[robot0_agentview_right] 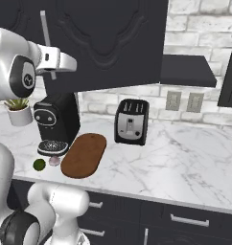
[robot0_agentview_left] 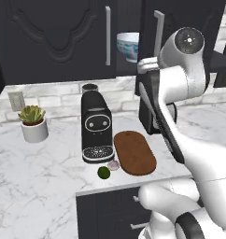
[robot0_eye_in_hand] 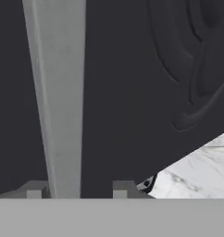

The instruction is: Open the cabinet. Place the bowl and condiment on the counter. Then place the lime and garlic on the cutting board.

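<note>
Black wood: the cabinet [robot0_agentview_left: 54,37] hangs over the back edge of the counter [robot0_agentview_left: 35,172]; its right door stands partly open.
Handle: a stiff silver bar [robot0_eye_in_hand: 56,97] runs between my fingertips, a firm place to hold and pull.
My gripper [robot0_eye_in_hand: 77,190]: spread around the bar; I cannot tell if the pads touch it.
Door: I judge it rigid and light on its hinge.
Bowl [robot0_agentview_left: 128,45]: glossy, in the gap between the doors; probably slippery and fragile, so I would take its rim.
Lime [robot0_agentview_left: 103,172] and garlic [robot0_agentview_left: 113,165]: near the counter's front edge, just beside the cutting board [robot0_agentview_left: 135,152].
</note>
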Motion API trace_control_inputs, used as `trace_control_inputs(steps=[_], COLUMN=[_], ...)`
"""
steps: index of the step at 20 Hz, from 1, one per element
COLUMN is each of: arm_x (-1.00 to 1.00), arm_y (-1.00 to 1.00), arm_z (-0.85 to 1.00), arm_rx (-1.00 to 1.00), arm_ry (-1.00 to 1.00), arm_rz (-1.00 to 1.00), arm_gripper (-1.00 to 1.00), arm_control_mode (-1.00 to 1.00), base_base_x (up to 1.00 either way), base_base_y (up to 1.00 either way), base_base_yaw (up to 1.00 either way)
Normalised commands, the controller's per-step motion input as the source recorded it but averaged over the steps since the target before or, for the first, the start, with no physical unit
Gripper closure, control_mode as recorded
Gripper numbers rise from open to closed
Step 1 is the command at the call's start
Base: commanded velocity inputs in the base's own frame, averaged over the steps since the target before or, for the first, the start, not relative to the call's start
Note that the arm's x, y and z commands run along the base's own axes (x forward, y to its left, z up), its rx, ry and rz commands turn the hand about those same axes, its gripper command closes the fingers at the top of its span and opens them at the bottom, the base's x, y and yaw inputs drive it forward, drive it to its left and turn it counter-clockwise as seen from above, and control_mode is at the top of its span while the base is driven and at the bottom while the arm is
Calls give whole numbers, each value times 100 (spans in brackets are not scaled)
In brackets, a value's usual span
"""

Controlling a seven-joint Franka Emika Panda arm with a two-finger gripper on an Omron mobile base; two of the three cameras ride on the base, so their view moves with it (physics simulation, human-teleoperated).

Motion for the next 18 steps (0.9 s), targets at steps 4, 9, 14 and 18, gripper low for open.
trace_control_inputs(steps=[4,9,14,18], arm_x=[-100,-100,-100,-100], arm_y=[-100,-65,-6,51], arm_z=[-1,-4,6,2], arm_rx=[0,-6,-25,-44], arm_ry=[3,0,-1,0], arm_rz=[-3,0,0,-2], arm_gripper=[100,-100,-100,-100], arm_control_mode=[-100,-100,-100,-100], base_base_x=[0,0,0,0], base_base_y=[0,0,0,0], base_base_yaw=[0,0,0,0])
